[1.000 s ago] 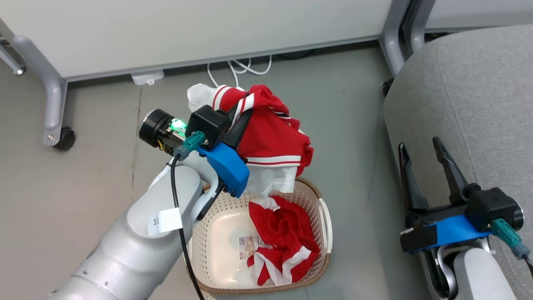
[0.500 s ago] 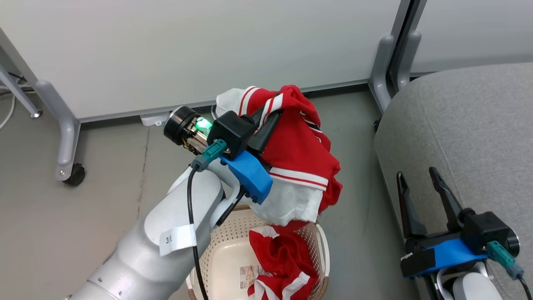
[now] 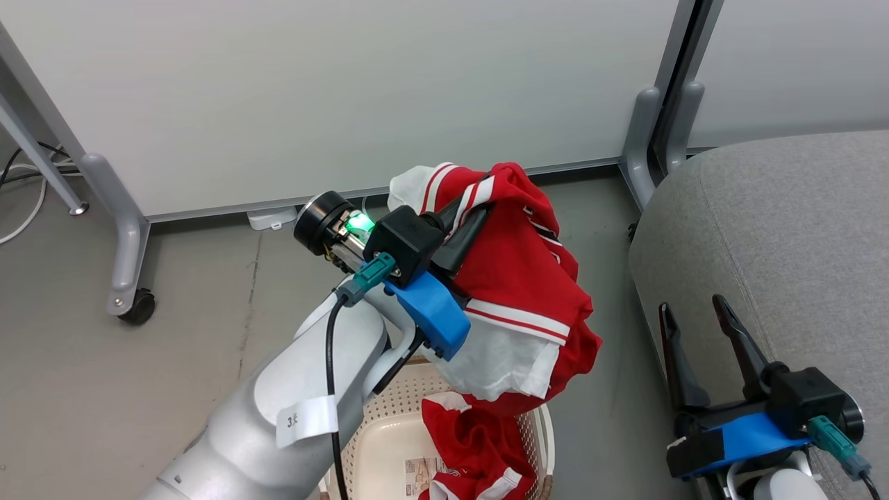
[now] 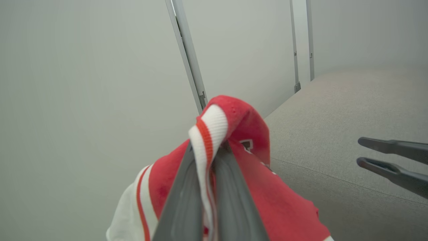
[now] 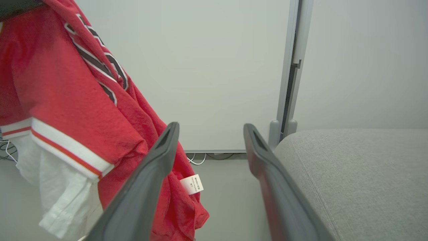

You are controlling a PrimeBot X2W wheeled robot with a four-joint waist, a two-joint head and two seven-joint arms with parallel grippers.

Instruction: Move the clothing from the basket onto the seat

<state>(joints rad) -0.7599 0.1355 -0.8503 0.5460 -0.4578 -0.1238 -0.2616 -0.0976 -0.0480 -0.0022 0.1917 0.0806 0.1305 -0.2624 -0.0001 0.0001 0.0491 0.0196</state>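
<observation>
- left gripper (image 3: 471,212): jaws pressed together on a fold of the jersey (image 3: 528,278), which is held in the air above the basket and not yet over the seat.
- jersey: soft, light and floppy. It hangs bunched below the pinch with a white panel lowest. It will probably drape and snag rather than slip, and the thick striped trim looks like a good place to hold it.
- basket (image 3: 378,423): on the floor under the arm, with the shorts (image 3: 479,444) crumpled in its right side. They should handle the same way; take them at a raised fold or hem.
- right gripper (image 3: 692,307): jaws spread, nothing between them, at the seat's near edge.
- seat (image 3: 799,229): far right, grey cushion.
- views: the left wrist view shows the striped trim (image 4: 209,134) clamped between the fingers, and in the head view that spot is visible too. The right wrist view shows a small white label (image 5: 192,184) and dark lettering. The head view gives the basket and shorts.
</observation>
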